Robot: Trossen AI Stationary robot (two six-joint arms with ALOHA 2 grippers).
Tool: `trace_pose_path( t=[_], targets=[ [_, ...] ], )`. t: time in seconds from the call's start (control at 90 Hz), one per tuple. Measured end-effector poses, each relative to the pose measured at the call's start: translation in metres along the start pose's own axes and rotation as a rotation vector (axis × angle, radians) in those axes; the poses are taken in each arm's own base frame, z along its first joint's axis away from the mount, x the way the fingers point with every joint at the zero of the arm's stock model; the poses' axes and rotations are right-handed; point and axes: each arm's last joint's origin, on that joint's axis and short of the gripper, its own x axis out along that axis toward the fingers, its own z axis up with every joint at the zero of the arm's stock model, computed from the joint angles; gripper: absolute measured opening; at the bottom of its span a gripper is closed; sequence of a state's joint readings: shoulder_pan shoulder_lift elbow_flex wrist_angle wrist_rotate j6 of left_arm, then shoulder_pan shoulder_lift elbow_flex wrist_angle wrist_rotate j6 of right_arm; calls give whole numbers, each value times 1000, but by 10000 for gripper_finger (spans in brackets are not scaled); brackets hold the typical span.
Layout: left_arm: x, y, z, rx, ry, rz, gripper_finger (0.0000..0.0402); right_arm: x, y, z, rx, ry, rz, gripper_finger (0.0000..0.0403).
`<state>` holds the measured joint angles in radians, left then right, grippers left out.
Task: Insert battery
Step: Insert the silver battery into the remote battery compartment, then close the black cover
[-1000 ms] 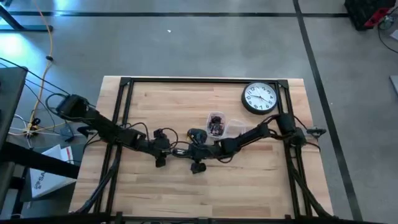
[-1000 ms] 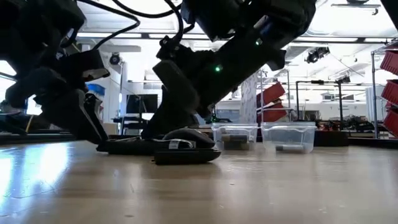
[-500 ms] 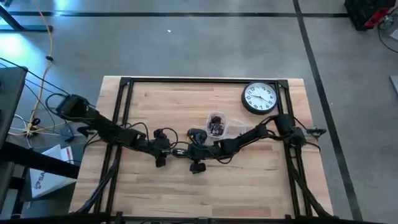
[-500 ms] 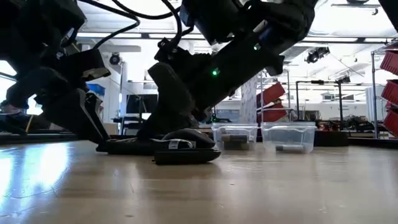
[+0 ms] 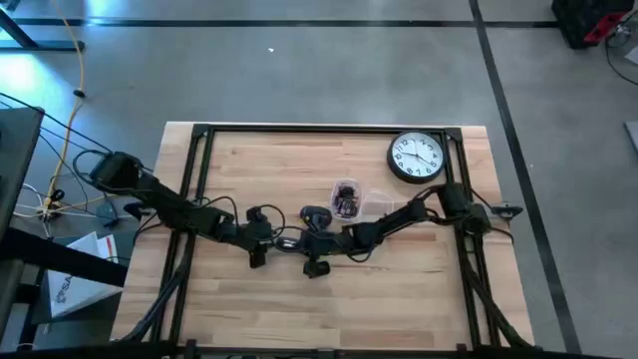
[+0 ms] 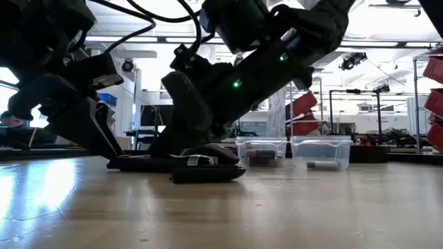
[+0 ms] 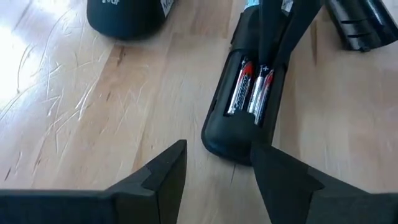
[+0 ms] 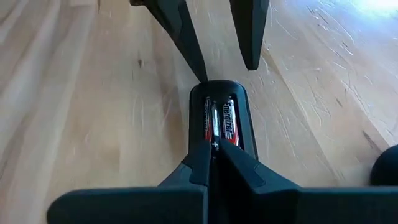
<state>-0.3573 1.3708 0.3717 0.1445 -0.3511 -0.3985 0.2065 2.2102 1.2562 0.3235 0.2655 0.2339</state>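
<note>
A black remote control (image 7: 245,106) lies face down near the middle of the wooden worktop (image 5: 399,289), its battery bay uncovered, with two red-and-black batteries (image 7: 250,87) seated side by side inside it. Both arms meet over it. The left gripper (image 7: 214,171) sits just off one end of the remote, its fingers (image 7: 165,171) spread apart with nothing between them, one tip close beside the remote's rounded end. The right gripper (image 8: 214,158) comes in from the opposite end, its fingers (image 8: 199,165) pressed together with their tips down on the batteries in the bay; I cannot tell whether they pinch anything. A black computer mouse (image 7: 127,15) rests just beside the remote. Farther back stand two clear plastic tubs (image 6: 291,152), one holding small dark parts, and a round wall clock (image 5: 416,158) lies flat near the far right corner.
</note>
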Motion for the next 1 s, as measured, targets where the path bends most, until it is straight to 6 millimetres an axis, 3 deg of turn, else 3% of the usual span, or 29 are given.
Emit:
trace_pose_path(
  t=[0.333, 0.456, 0.567, 0.789, 1.0],
  targets=[
    [0, -1, 1, 2, -11, -7, 163, -7, -3, 10, -32, -8, 2, 0],
    [-1, -2, 6, 0, -17, -18, 163, -32, 7, 33, -104, -56, -4, 0],
    [-10, -7, 22, 8, -57, -35, 163, -64, 21, 51, -193, -62, 20, 0],
    [-33, -36, 52, 90, -285, -162, 163, -95, 48, 40, -270, 88, 64, 11],
    [-36, -64, 47, 86, -382, -244, 163, -103, 72, 20, -295, 147, 86, 92]
  ],
)
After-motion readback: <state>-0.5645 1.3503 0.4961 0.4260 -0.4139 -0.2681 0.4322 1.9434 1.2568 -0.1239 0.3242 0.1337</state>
